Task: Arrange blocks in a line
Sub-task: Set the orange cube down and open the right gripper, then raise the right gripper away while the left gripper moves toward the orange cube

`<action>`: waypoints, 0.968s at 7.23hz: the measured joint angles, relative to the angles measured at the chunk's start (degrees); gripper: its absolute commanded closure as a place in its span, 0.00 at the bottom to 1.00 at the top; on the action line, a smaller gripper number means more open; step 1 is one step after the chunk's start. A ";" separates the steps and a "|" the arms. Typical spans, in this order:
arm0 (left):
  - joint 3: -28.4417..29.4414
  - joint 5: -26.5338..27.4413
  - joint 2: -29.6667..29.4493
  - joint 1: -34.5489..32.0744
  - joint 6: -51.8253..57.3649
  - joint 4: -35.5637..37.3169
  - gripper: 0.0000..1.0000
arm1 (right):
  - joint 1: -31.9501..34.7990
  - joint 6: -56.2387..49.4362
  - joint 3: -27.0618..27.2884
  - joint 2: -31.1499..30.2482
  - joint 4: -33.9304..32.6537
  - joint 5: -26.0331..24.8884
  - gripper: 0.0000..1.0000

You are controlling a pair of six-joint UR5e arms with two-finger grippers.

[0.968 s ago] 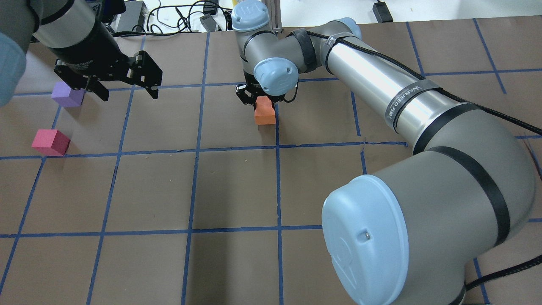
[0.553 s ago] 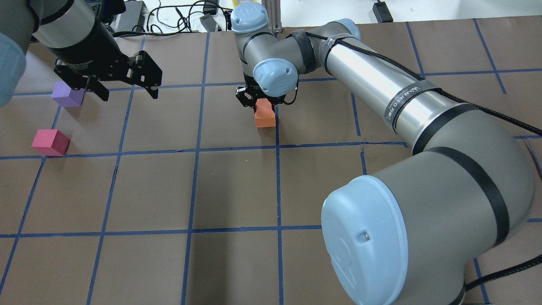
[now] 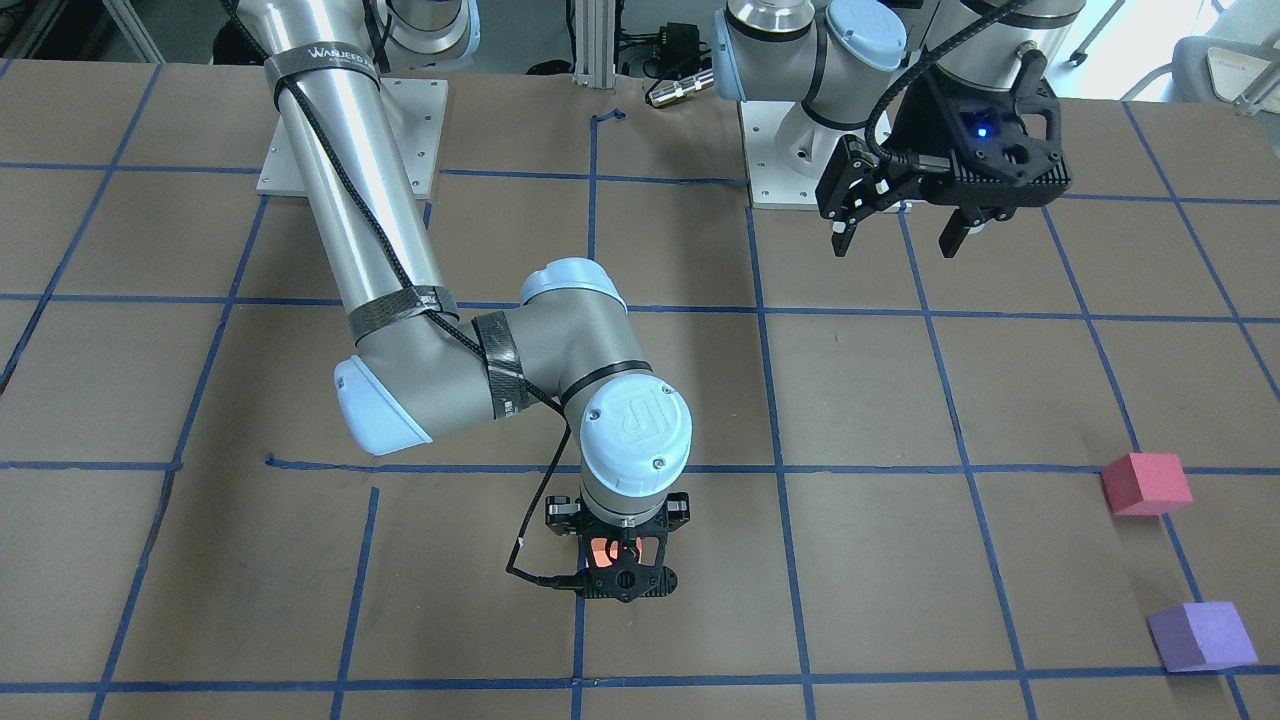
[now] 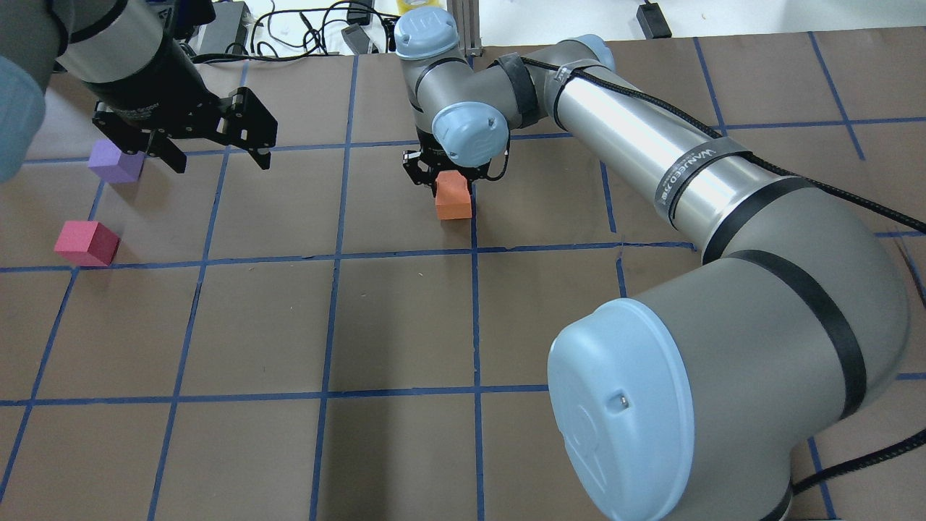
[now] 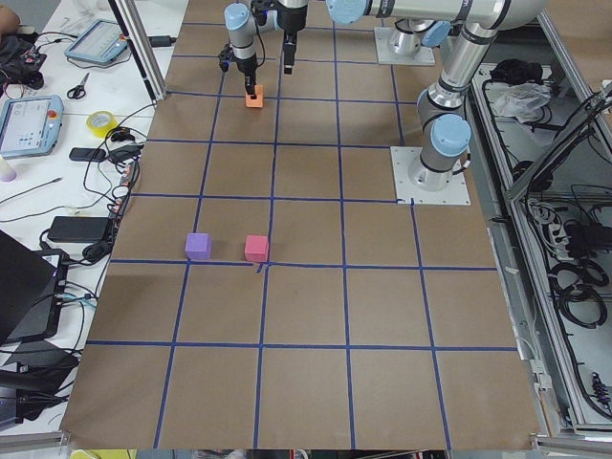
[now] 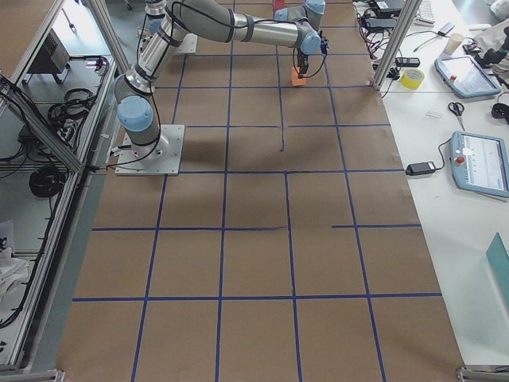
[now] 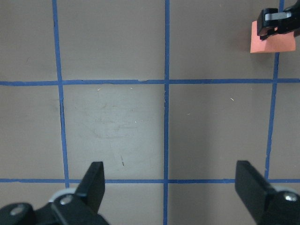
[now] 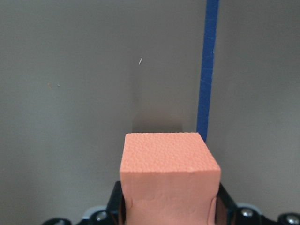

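Observation:
My right gripper point(image 3: 622, 562) is opening around the orange block point(image 4: 453, 201) near the table's middle, next to a blue tape line. In the right wrist view the block point(image 8: 168, 183) sits between the fingers with its shadow on the table just ahead of it. My left gripper point(image 4: 221, 163) is open and empty, hovering above the table; its wrist view shows the orange block point(image 7: 276, 43) far off. The purple block point(image 4: 112, 163) lies well ahead and to the left of that gripper. The pinkish-red block point(image 4: 85, 242) lies nearer me, close to the purple one.
Brown paper with a blue tape grid point(image 4: 333, 257) covers the table. Cables and small devices point(image 4: 304, 29) lie along the far edge. The arm bases stand on plates point(image 3: 340, 140) at the robot's side. Tablets and tools point(image 5: 38, 115) lie on a side bench.
My right wrist and gripper have shifted slightly with the orange block still in the jaws. The left arm, the purple block and the pinkish-red block have not moved.

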 measured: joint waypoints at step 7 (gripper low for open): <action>0.45 0.95 0.76 0.56 -1.07 -1.67 0.00 | -5.14 -4.84 0.80 -6.50 2.53 -0.69 0.00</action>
